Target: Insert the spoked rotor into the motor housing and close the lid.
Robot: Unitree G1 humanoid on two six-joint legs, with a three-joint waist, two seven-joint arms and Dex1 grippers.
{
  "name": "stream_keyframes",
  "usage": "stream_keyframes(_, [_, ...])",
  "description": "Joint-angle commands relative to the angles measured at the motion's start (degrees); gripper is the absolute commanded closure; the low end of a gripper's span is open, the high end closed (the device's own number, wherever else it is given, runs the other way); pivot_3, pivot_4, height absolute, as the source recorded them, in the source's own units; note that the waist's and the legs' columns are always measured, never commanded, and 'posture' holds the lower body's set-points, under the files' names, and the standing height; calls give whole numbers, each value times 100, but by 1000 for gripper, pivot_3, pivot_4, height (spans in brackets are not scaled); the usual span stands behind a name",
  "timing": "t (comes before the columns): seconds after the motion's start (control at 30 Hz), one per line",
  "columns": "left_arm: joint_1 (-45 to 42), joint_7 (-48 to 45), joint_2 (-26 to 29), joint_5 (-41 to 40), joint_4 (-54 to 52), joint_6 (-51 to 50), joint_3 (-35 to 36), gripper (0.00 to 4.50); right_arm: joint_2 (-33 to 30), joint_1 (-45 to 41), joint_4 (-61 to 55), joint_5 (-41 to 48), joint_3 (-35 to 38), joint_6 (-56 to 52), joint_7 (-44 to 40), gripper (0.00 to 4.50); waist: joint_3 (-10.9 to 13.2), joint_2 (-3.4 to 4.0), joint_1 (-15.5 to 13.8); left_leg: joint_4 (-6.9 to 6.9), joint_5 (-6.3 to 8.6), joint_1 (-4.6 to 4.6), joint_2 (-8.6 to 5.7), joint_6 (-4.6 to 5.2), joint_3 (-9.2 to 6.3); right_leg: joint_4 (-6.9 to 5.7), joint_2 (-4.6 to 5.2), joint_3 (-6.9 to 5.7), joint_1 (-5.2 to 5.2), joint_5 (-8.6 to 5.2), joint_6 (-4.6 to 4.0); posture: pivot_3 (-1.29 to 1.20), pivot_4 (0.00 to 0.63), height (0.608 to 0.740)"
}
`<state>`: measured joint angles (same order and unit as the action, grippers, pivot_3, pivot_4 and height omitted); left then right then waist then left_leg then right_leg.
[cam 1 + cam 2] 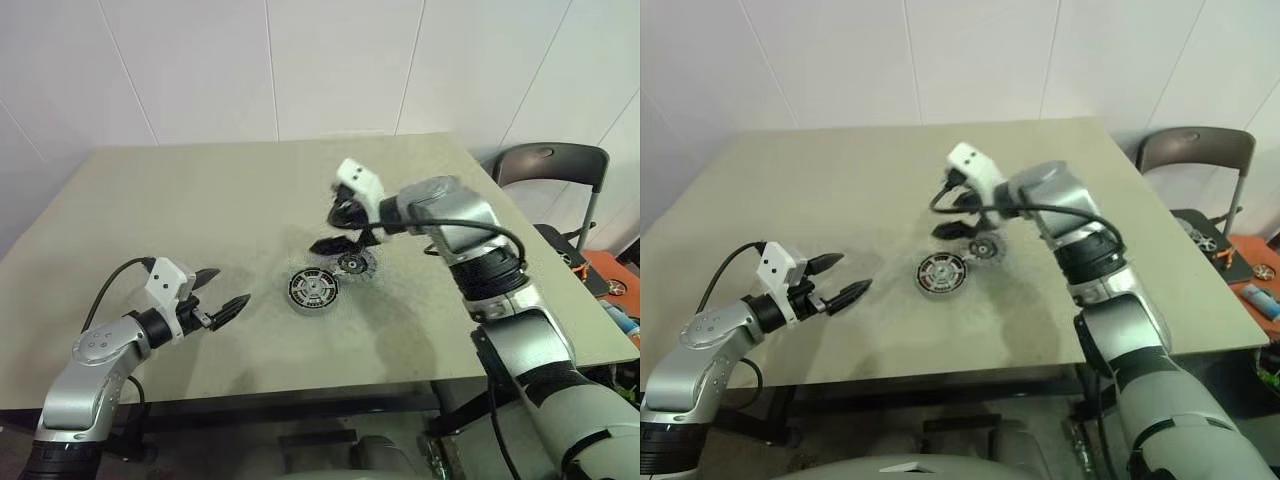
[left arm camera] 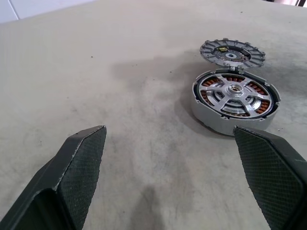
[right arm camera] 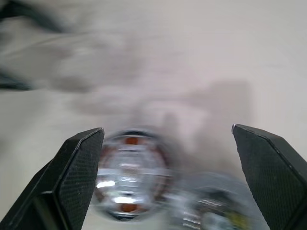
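The motor housing [image 1: 313, 289] sits near the middle of the table [image 1: 200, 200]. In the left wrist view the spoked rotor [image 2: 235, 96] lies inside the housing, silver spokes over copper windings. The grey toothed lid [image 1: 353, 263] lies just behind and to the right of the housing, its edge against the rim. My right gripper [image 1: 338, 228] hangs open a little above the lid, empty. In its blurred wrist view the housing [image 3: 128, 172] and lid [image 3: 216, 211] lie below the fingers [image 3: 79, 172]. My left gripper [image 1: 215, 295] is open and empty, low over the table left of the housing.
A dark chair [image 1: 550, 165] stands off the table's back right corner. Orange and blue clutter [image 1: 608, 285] lies beyond the right edge. The table's front edge [image 1: 300, 385] runs close below both arms.
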<state>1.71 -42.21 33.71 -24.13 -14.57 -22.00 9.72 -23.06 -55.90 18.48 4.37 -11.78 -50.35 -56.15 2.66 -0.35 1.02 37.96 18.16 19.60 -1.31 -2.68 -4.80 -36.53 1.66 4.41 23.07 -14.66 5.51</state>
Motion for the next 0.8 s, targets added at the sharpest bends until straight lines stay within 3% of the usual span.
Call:
stream_keyframes(0.03, [-68,-15,43,33,-58,89,20,0,-182,177,437,26,546,686,531,38,1,1,9,-4,0,1,0,0,2,4,0,0,0,0,0,0,0,740])
stream_keyframes(0.07, [-81,-23,45,33,-44,92,16,0,-247,271,595,-15,630,948,693,38,1,2,12,-7,0,3,1,0,3,7,0,1,3,0,0,0,0,740])
stream_keyframes(0.17, [-118,-49,54,38,10,107,15,0,-406,488,954,-75,760,1458,945,938,2,4,38,-12,0,15,3,1,4,7,-3,5,19,0,-1,0,0,740])
stream_keyframes(0.5, [-161,-98,55,69,57,140,42,0,-441,1422,1940,-174,704,3338,914,4486,3,5,43,-8,1,15,4,2,15,10,-5,5,12,1,1,0,0,740])
stream_keyframes(0.8, [-58,-44,47,69,-61,145,83,0,-6,1624,2500,-168,636,4163,793,4486,2,4,152,-7,0,6,5,2,4,9,-5,7,2,1,1,0,0,740])
